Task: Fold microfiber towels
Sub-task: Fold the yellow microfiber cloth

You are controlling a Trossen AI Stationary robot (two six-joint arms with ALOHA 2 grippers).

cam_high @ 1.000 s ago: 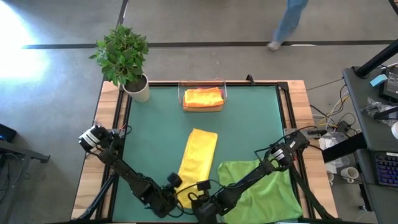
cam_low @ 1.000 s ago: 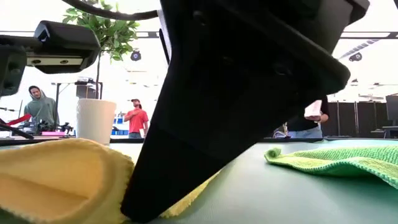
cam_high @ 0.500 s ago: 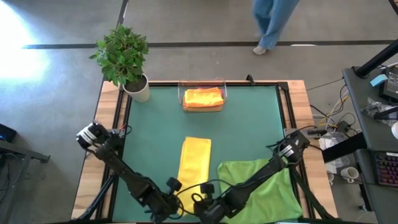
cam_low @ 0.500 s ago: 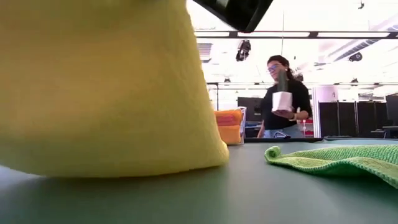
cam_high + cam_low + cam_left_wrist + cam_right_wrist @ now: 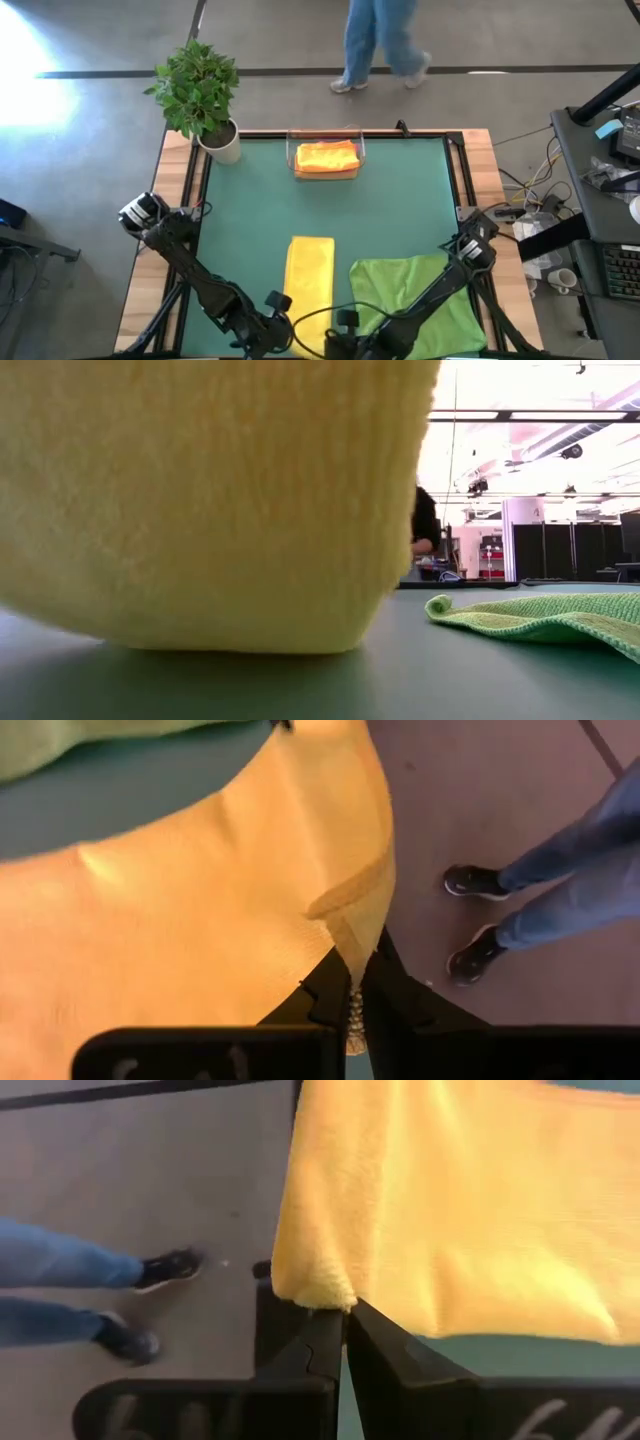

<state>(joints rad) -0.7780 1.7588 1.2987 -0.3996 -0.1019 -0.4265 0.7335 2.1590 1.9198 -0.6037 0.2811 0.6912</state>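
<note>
left pincer (image 5: 355, 982): clamped tight on one near corner of the yellow towel (image 5: 308, 285) | right pincer (image 5: 345, 1330): clamped on its other near corner | yellow towel: long strip at tabletop (image 5: 400, 200) near edge, beside green towel (image 5: 420, 290) | orange towel (image 5: 326, 157): in clear tray (image 5: 293, 160), far side
</note>
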